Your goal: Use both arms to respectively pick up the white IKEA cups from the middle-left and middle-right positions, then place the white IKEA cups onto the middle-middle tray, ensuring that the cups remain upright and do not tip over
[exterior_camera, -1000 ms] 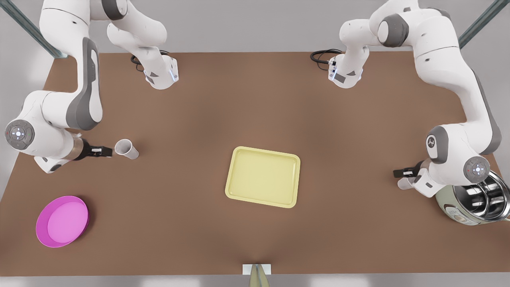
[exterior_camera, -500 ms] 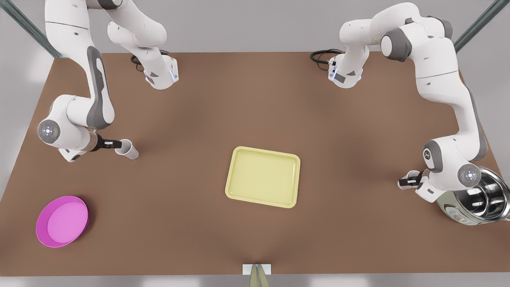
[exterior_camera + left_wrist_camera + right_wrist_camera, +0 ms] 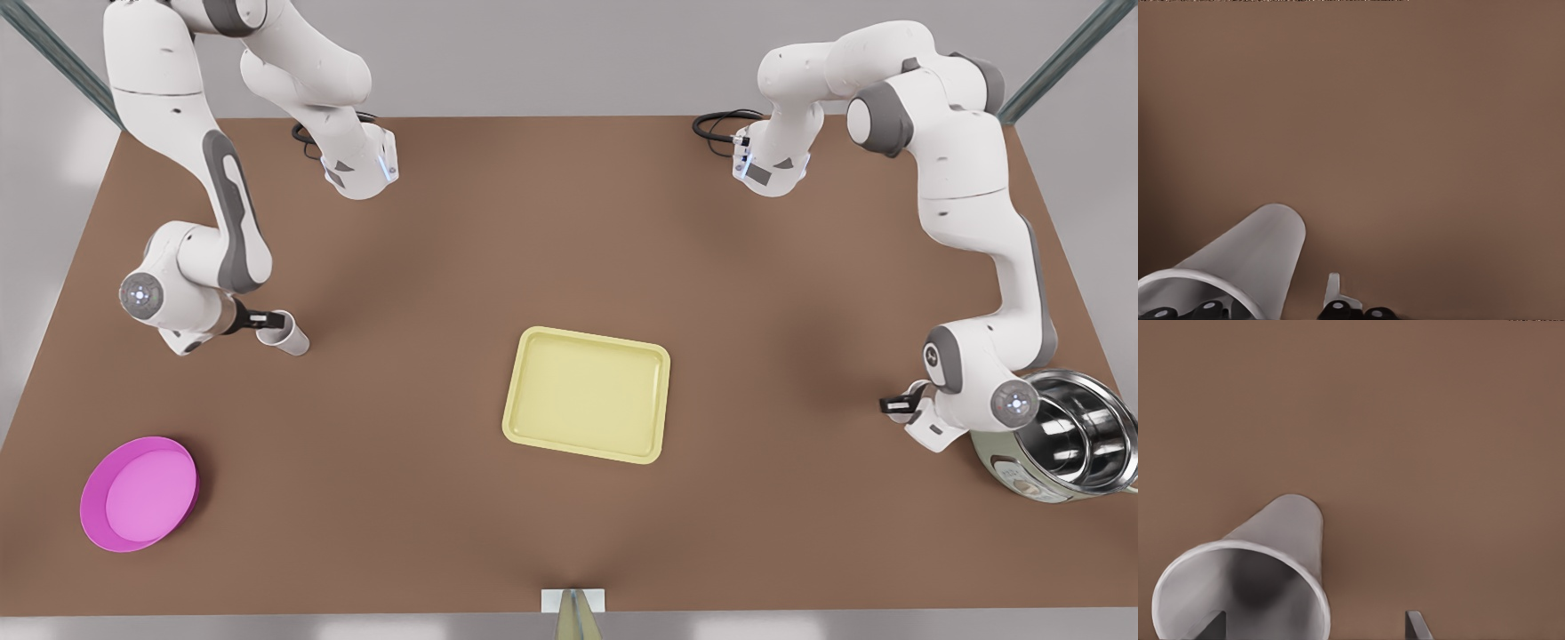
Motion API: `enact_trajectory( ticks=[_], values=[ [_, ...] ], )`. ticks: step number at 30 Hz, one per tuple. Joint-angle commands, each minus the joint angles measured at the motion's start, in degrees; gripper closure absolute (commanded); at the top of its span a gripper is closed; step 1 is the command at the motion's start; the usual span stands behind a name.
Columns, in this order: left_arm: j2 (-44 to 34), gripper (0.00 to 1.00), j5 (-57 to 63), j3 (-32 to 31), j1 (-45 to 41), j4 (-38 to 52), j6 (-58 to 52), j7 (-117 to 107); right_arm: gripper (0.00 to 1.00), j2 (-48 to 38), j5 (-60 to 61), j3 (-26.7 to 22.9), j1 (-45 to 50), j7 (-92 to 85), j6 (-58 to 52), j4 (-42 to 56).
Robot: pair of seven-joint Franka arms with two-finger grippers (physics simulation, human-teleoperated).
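White cup (image 3: 284, 332) stands upright at the front view's left of the tray (image 3: 587, 394), its long axis vertical, mouth up. I have the left gripper (image 3: 265, 317) spread over its rim, one finger inside. The right gripper (image 3: 893, 404), also spread, straddles the other cup's (image 3: 1248, 587) rim.

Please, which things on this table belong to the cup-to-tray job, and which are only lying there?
For the job: left pincer, open; left-arm cup; right pincer, open; right-arm cup; yellow tray.
Only lying there: pink bowl; steel pot.
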Motion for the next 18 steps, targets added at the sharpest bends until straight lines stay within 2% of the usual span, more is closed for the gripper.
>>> enact_trajectory(
  ticks=[1, 2, 5, 8, 9, 10, 11, 12, 14, 16, 18],
  values=[
    [0.16, 0.42, 0.01, 0.01, -0.02, 0.01, 1.53, 1.45, 0.00, 0.47, 0.08, -0.01, -0.38, -2.40, 3.61, -0.10],
    [0.16, 0.47, 0.01, 0.01, -0.02, 0.10, 1.53, 1.45, 0.00, 0.73, 0.08, -0.01, -0.74, -2.40, 3.61, -0.10],
    [0.16, 0.78, 0.01, 0.01, -0.02, 0.10, 1.53, 1.45, 0.00, 0.99, 0.08, -0.01, -1.00, -2.40, 5.27, -1.32],
    [-0.80, 0.79, 0.01, 0.01, -0.64, 0.10, 1.00, -1.71, 0.00, 1.08, 0.08, -0.01, -1.18, -3.28, 5.54, -1.68],
    [-2.21, 0.79, 0.01, 0.01, -1.60, 0.02, 0.65, -3.03, 0.09, 1.43, 0.08, -0.01, -1.18, -3.28, 5.63, -1.59],
    [-3.44, 0.79, 0.01, 0.01, -2.83, -0.07, -2.78, -5.05, 0.23, 1.70, 0.26, 0.08, -1.18, -3.19, 5.63, -1.59],
    [-3.88, 0.79, 1.49, 0.27, -6.78, 2.11, -8.64, -9.25, 0.40, 1.96, 0.26, 0.08, -1.09, -3.19, 5.63, -1.59],
    [-3.79, 0.79, 2.29, 0.10, -10.21, 8.53, -17.01, -13.57, 0.52, 2.40, 0.17, 0.08, -0.91, -3.19, 5.72, -1.41],
    [-3.97, 0.79, 1.50, -0.60, -19.52, 12.58, -19.56, -24.55, 0.69, 2.75, 0.17, 0.43, -0.56, -3.19, 5.72, -1.15],
    [-3.97, 0.79, 0.53, -6.31, -24.81, 14.86, -20.45, -42.66, 0.79, 3.37, 0.17, 0.78, 0.23, -3.10, 5.71, -0.62],
    [-3.62, 0.79, 0.62, -9.57, -26.03, 15.92, -17.99, -49.78, 0.79, 3.63, 0.26, 1.05, 0.84, -2.93, 5.63, 0.08]
  ],
)
